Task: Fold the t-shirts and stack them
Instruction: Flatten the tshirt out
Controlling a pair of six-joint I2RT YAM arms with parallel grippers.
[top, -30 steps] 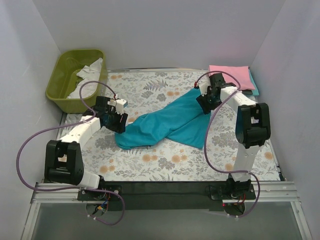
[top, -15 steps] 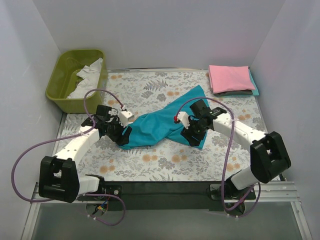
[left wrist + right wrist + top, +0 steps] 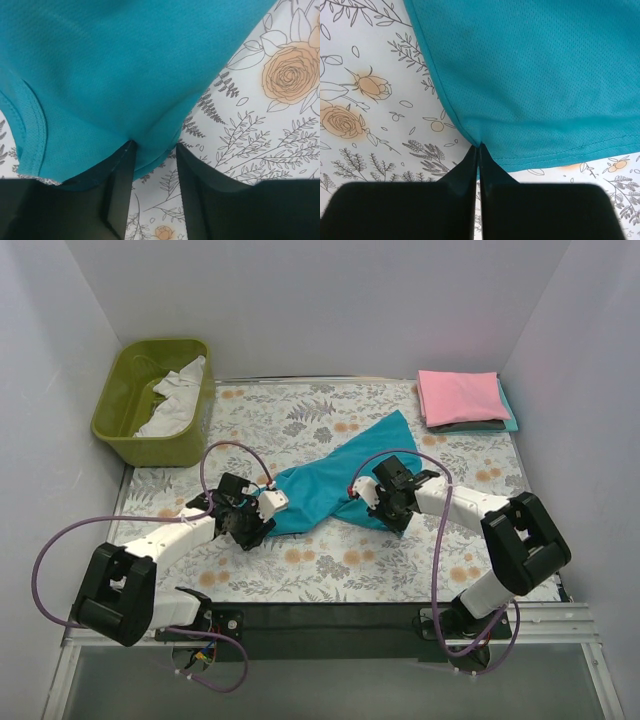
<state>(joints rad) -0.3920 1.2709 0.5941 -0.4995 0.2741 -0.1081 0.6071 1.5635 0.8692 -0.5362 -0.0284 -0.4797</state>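
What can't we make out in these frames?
- Left wrist: whether the left pincer clamps the teal t-shirt or just straddles it; cloth hides the contact.
- Top view: what lies under the pink t-shirt; only edges show.
- Top view: white cloth in the tub; crumpled, garment type unclear.

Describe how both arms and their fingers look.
Left arm and right arm: white links with chunky black joint housings. A purple cable loops loosely along each. The fingers are flat, matte black blades; no markings show.
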